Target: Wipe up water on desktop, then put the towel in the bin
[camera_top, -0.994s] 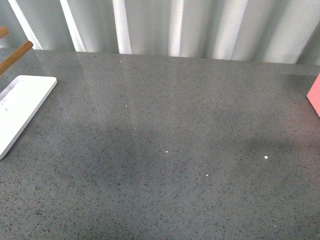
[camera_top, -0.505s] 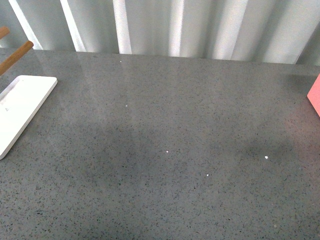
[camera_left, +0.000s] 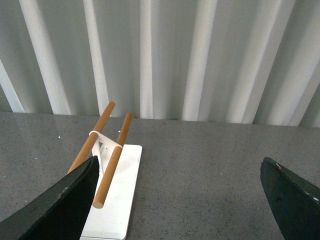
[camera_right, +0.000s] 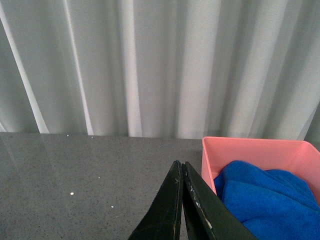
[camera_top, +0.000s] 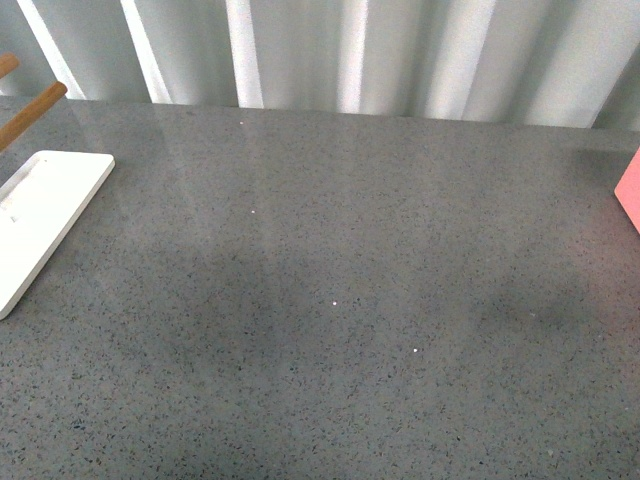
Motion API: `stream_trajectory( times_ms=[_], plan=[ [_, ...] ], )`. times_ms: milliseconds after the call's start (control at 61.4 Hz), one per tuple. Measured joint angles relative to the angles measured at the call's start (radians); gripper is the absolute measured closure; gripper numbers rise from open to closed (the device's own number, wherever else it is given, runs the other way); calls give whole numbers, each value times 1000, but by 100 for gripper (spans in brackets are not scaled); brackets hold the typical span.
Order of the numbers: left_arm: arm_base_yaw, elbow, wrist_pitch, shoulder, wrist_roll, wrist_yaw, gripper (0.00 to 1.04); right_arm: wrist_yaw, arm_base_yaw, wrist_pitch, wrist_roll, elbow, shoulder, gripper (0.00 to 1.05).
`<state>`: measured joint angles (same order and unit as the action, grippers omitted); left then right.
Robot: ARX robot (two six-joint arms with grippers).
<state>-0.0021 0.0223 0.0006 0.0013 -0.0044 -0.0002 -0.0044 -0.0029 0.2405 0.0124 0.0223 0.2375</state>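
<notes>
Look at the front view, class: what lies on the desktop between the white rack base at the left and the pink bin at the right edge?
Only bare desktop lies between the white base and the pink bin, apart from tiny white specks.

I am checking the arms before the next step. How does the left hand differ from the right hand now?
The left hand is wide open, with its fingers far apart; the right hand is shut, fingers pressed together on nothing. The left hand faces a white rack with wooden bars; the right hand faces the pink bin, where the blue towel already lies. Both hands are dark and hold nothing.
</notes>
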Motion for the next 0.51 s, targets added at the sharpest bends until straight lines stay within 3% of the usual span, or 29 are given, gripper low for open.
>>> stream_trajectory(
  times_ms=[244, 342, 505],
  plan=[
    [0, 0, 0, 0, 0, 0, 7, 0, 0, -63, -2, 0, -64, 102],
    [0, 0, 0, 0, 0, 0, 7, 1, 0, -232, -2, 0, -202, 102],
    [0, 0, 0, 0, 0, 0, 7, 2, 0, -240, -2, 0, -233, 102]
  ],
)
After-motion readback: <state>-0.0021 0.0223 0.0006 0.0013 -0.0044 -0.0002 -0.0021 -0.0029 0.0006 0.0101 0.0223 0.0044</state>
